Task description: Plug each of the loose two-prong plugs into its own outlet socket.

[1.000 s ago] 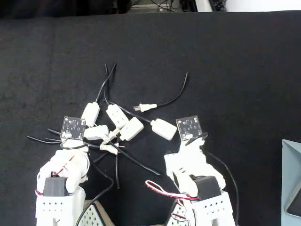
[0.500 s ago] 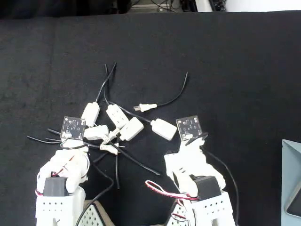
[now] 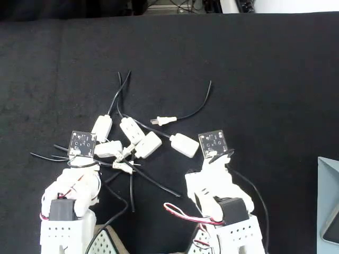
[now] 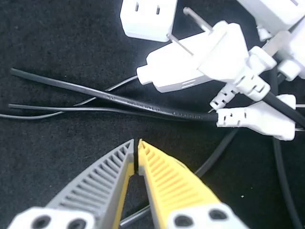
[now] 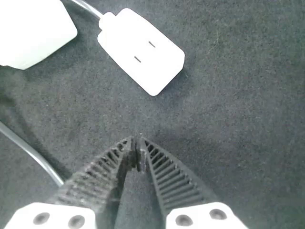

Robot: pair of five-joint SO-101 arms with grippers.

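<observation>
1. Left wrist view: faint pale print runs along a black cable (image 4: 143, 107), and a raised mark sits on the big plug (image 4: 200, 57). Neither can be read.
2. The left arm (image 3: 71, 193) is folded low at the near edge of the black surface (image 3: 265, 79), its wrist tipped down at the near-left side of the tangle (image 3: 124, 145).
3. The left fingers (image 4: 164, 176), one grey and one yellow, are together at the tips and hold nothing. They point at cables lying on the surface.
4. Past those cables lies the big plug, its two prongs bare and close beside a socket (image 4: 147, 16), not in its slots. A small plug (image 4: 257, 119) lies just beside the big one.
5. The right arm (image 3: 217, 190) is folded the same way, well apart from the left arm, wrist tipped down.
6. The right fingers (image 5: 102, 174), both black, are together at the tips with nothing between them, pointing at bare surface.
7. The lone socket (image 5: 143, 57) lies flat with its slots up, near the right fingertips but apart from them.
8. A loose plug (image 3: 163, 120) lies by itself beyond the lone socket, and its cable curls away toward the far side. The remaining plugs and sockets are heaped in the tangle.
</observation>
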